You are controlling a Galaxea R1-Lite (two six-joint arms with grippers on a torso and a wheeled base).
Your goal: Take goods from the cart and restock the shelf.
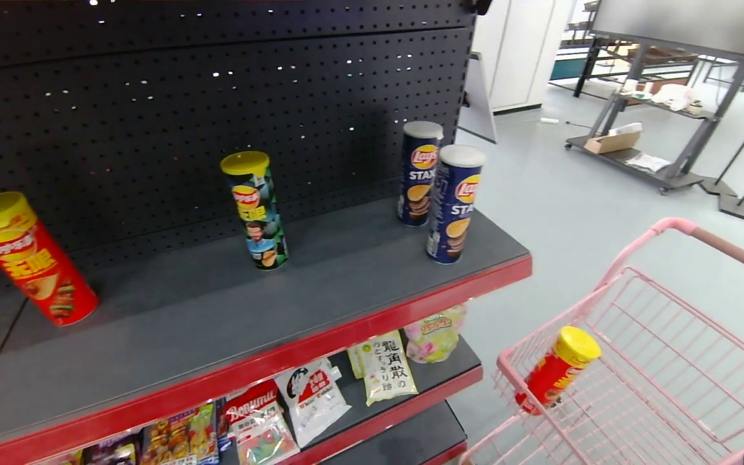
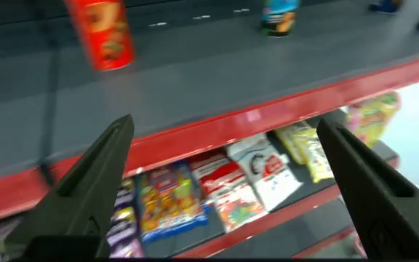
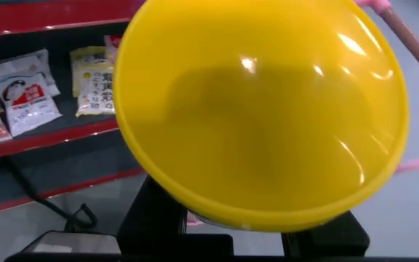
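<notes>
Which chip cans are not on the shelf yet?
The red can with the yellow lid, leaning inside the pink cart, and another yellow-lidded can at the right gripper. The other four all stand on the grey shelf.

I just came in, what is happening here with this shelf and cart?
A robot is restocking a shelf with chip cans; four cans stand on it. One red can leans in a corner of the pink cart, and another can's yellow lid is close before the right wrist camera. The left gripper hangs open and empty before the shelf edge.

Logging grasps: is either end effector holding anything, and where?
Left end effector: open, empty. Right end effector: yellow-lidded can sits close, but hold cannot be told.
</notes>
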